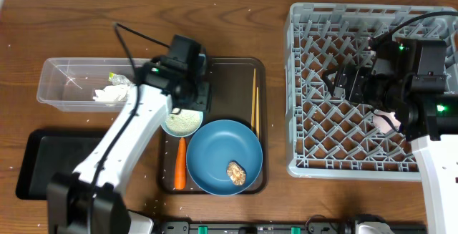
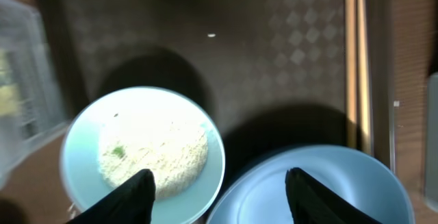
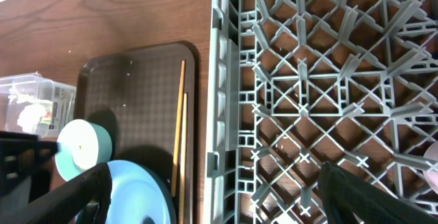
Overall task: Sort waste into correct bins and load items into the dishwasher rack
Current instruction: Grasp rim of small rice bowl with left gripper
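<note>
The left arm [image 1: 122, 137] stretches from the near left edge of the wooden surface [image 1: 107, 26] up and across to the dark brown serving tray [image 1: 229, 84]. The left gripper [image 2: 224, 193] hangs above the tray. Its jaws are spread wide and grip nothing, with one fingertip over the rim of the white bowl [image 2: 72, 162] and the other over the blue plate [image 2: 328, 183]. The right arm [image 1: 429, 162] rises from the near right corner and reaches left over the dishwasher rack [image 1: 295, 91]. The right gripper [image 3: 226, 200] hovers above the lattice, its jaws also wide apart and empty.

The round, pale bowl holds a mound of white rice [image 2: 154, 148] and sits just beside the plate's far-left rim. The plate is smooth and glossy, with a small brown food lump [image 1: 236, 171] on its near side. An orange carrot [image 1: 180, 164] lies lengthwise between the plate and the tray's left rim. Two thin wooden chopsticks [image 1: 255, 101] lie parallel along the tray's right edge. Between them and the bowl is diamond-textured tray floor.

Left of the tray, a clear plastic tub [image 1: 64, 84] holds a crumpled white napkin [image 1: 107, 94] and a crumpled wrapper [image 1: 118, 79]. A shallow black tray [image 1: 43, 162] lies near the left edge, partly under the arm. The rack is square grey plastic with crossed ribs, and a strip of wood separates it from the serving tray. Inside the rack, a pinkish-white cup [image 1: 386, 122] shows partly beneath the right arm.
</note>
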Controlling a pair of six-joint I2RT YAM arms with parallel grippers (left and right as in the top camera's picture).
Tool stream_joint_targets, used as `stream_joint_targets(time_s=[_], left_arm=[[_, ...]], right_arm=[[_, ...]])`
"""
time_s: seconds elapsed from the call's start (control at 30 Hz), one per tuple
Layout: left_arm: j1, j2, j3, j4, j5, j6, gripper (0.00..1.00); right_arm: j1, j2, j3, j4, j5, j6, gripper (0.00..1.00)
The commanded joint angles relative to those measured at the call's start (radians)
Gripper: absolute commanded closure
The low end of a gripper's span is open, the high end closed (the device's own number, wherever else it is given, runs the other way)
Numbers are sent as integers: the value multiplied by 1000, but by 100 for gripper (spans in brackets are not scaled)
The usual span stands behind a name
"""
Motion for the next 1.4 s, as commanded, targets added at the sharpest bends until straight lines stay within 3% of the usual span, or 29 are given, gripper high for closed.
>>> stream_joint_targets(time_s=[0.0,0.4,0.63,0.93,1.37], left_arm=[[-6,63,-45,52,-18,-19,41],[-7,278,-53,134,-21,-38,66],[-8,286,-53,163,-82,-72,94],[-17,232,3,86,-80,-71,94],[5,-191,43,-60,-17,-113,94]], right_arm=[[11,-1,5,0,13,-13,11],[11,-1,5,-9,14,-14,10],[11,-1,5,-9,14,-14,10],[11,-1,5,-14,14,-14,10],[11,-1,5,-12,14,-14,10]])
